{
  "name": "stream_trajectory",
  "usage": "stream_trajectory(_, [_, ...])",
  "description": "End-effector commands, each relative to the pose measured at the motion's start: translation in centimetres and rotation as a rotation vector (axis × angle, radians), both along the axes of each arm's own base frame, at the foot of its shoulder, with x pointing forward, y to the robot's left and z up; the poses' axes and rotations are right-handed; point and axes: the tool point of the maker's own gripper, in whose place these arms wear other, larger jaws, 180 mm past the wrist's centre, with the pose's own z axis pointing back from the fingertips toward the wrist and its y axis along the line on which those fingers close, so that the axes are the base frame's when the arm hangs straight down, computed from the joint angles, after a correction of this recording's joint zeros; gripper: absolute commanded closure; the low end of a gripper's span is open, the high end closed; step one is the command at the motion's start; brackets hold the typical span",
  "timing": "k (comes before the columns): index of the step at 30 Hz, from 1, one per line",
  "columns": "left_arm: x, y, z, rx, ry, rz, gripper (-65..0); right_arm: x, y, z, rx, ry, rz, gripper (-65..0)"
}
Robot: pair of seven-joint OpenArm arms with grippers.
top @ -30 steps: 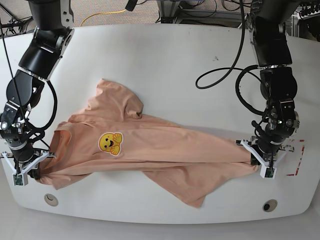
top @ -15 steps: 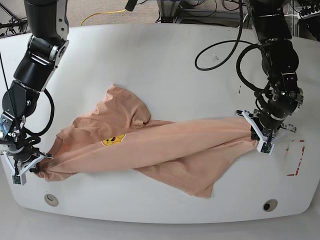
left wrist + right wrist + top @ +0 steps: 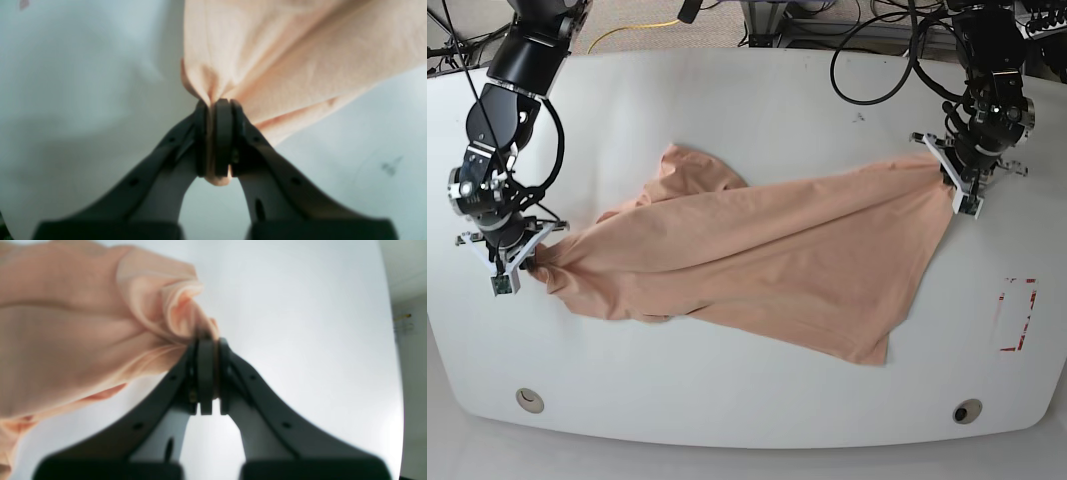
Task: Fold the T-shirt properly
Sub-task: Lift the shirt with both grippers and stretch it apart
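Both arms have lifted the T-shirt [image 3: 757, 250] farther back, print now hidden.

Base overhead of table [image 3: 757, 100], wrist views close — sharing T-shirt [image 3: 767, 260]

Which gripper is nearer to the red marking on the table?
Left. The left gripper is directly behind the red marking on that side; the right gripper is across the table.

Peach-salmon T-shirt [image 3: 757, 255], plain, no print showing. White table [image 3: 727, 110]; red dashed markings [image 3: 1017, 315] at 4 o'clock; small dark speck [image 3: 859, 117] at 1 o'clock. Black left gripper [image 3: 218, 133] and black right gripper [image 3: 206, 373], white brackets. Yellow cable [image 3: 632, 30] at 11 o'clock.
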Motion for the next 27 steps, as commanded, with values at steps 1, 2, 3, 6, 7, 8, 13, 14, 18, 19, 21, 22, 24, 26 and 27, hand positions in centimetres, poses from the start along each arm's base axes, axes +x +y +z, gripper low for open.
stream_trajectory(1, [-0.3, 0.8, 0.7, 0.016, -0.021, 0.007, 0.0, 0.2, 0.2, 1.8, -0.026, -0.06, 0.007, 0.0])
stream_trajectory(2, [-1.3, 1.1, 0.1, 0.019, 0.002, 0.014, 0.0, -0.5, 0.7, 1.4, -0.025, -0.053, 0.013, 0.0])
stream_trajectory(3, [-2.1, 1.6, -0.3, 0.024, 0.021, 0.027, 0.0, -1.3, 1.1, 0.9, -0.025, -0.042, 0.019, 0.0])
stream_trajectory(6, [-3.9, 2.8, -0.9, 0.038, 0.056, 0.062, 0.0, -2.8, 2.1, 0.0, -0.021, -0.021, 0.031, 0.0])
stream_trajectory(7, [-4.3, 3.0, -1.1, 0.039, 0.066, 0.068, 0.0, -3.2, 2.5, -0.3, -0.012, -0.015, 0.033, 0.0])
stream_trajectory(8, [-4.7, 3.2, -1.2, 0.041, 0.075, 0.074, 0.0, -3.6, 2.8, -0.7, -0.005, -0.009, 0.034, 0.0])
stream_trajectory(13, [-6.9, 4.0, -2.1, 0.057, 0.127, 0.086, 0.0, -6.7, 3.5, -2.8, 0.018, 0.049, 0.02, 0.0])
stream_trajectory(14, [-7.0, 4.1, -2.1, 0.06, 0.13, 0.087, 0.0, -7.0, 3.9, -3.1, 0.029, 0.056, 0.024, -0.6])
stream_trajectory(18, [-6.9, 4.4, -2.0, 0.069, 0.13, 0.09, -4.0, -8.2, 5.0, -4.2, 0.041, 0.09, 0.085, -12.2])
stream_trajectory(19, [-6.9, 4.4, -2.0, 0.069, 0.13, 0.09, -7.8, -8.4, 4.9, -4.2, 0.04, 0.093, 0.086, -16.0])
stream_trajectory(21, [-6.9, 4.4, -1.9, 0.068, 0.127, 0.09, -17.2, -8.8, 5.5, -4.6, 0.063, 0.095, 0.096, -22.8])
stream_trajectory(22, [-6.9, 4.5, -1.9, 0.069, 0.126, 0.091, -21.9, -9.0, 5.5, -4.6, 0.067, 0.093, 0.098, -25.5])
stream_trajectory(24, [-6.8, 4.6, -1.8, 0.072, 0.122, 0.095, -32.8, -9.4, 5.1, -4.4, 0.073, 0.082, 0.087, -29.0])
stream_trajectory(26, [-6.6, 5.3, -1.3, 0.086, 0.113, 0.097, -41.3, -9.4, 3.8, -4.0, 0.08, 0.076, 0.026, -30.9])
stream_trajectory(27, [-6.2, 5.5, -1.1, 0.088, 0.103, 0.097, -43.5, -9.5, 3.3, -4.0, 0.083, 0.086, 0.0, -31.4])
